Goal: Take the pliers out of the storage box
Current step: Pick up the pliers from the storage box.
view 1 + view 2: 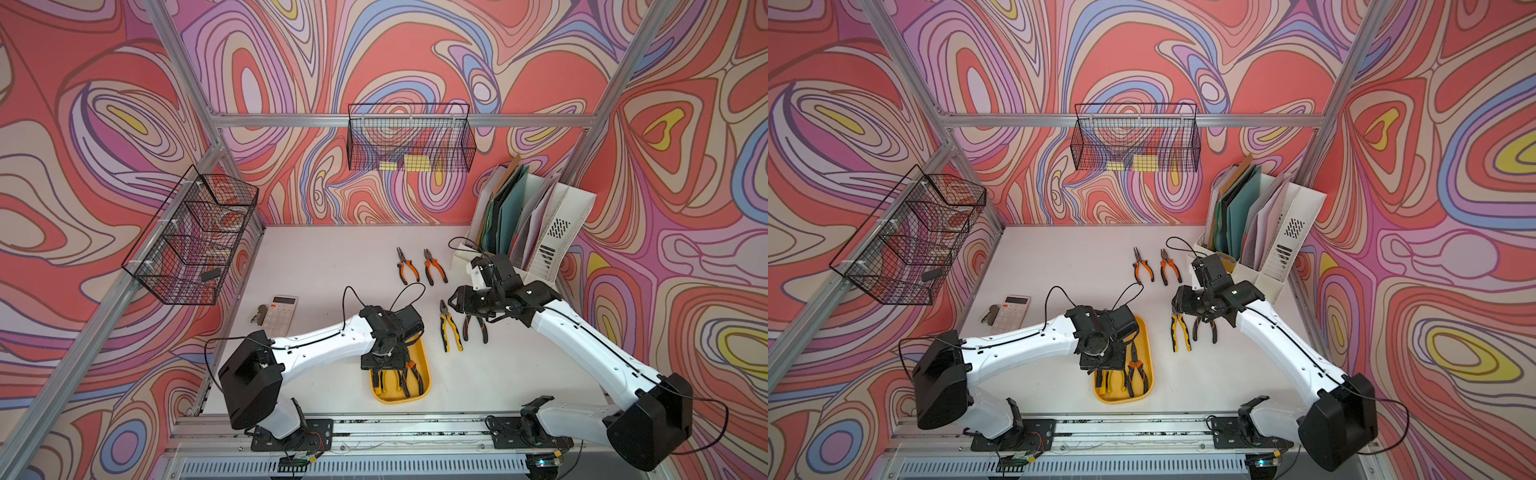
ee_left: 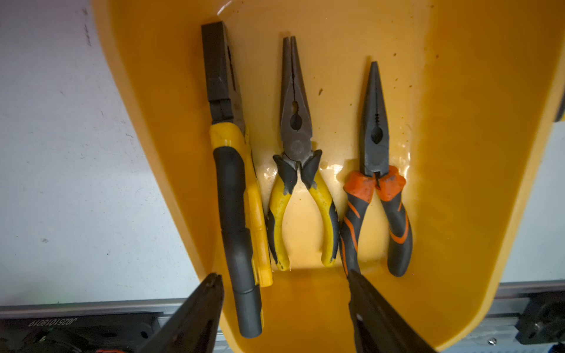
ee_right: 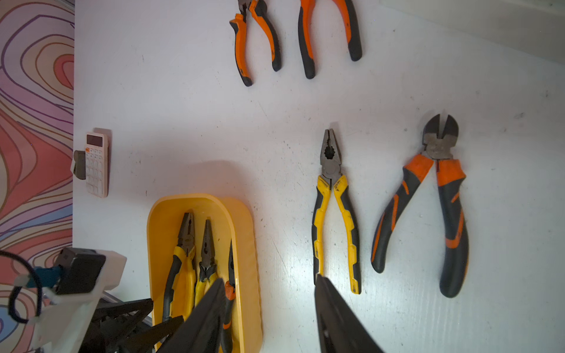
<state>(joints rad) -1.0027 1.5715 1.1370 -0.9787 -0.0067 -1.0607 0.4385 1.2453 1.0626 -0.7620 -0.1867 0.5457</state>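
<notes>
The storage box, a shallow yellow tray (image 1: 428, 376) (image 2: 452, 152) (image 3: 244, 232), lies near the table's front edge. Three pliers lie side by side in it: a large yellow-and-black pair (image 2: 232, 189) on its edge, a small yellow pair (image 2: 301, 183) and an orange-and-black long-nose pair (image 2: 376, 183). My left gripper (image 2: 282, 284) (image 1: 388, 376) hangs open over their handle ends and grips nothing. Several more pliers lie on the table: two orange pairs (image 1: 406, 266) (image 1: 434, 266) at the back, a yellow-and-black pair (image 1: 451, 328) (image 3: 334, 207) and orange-and-black cutters (image 1: 476, 326) (image 3: 434, 195). My right gripper (image 3: 269, 279) (image 1: 455, 301) is open and empty above these.
A white calculator (image 1: 282, 313) with a small dark object beside it lies at the left. A white file organizer (image 1: 548, 237) with folders stands at the back right. Black wire mesh baskets hang on the left wall (image 1: 195, 237) and the back wall (image 1: 409, 139). A metal rail (image 1: 395, 428) runs along the front.
</notes>
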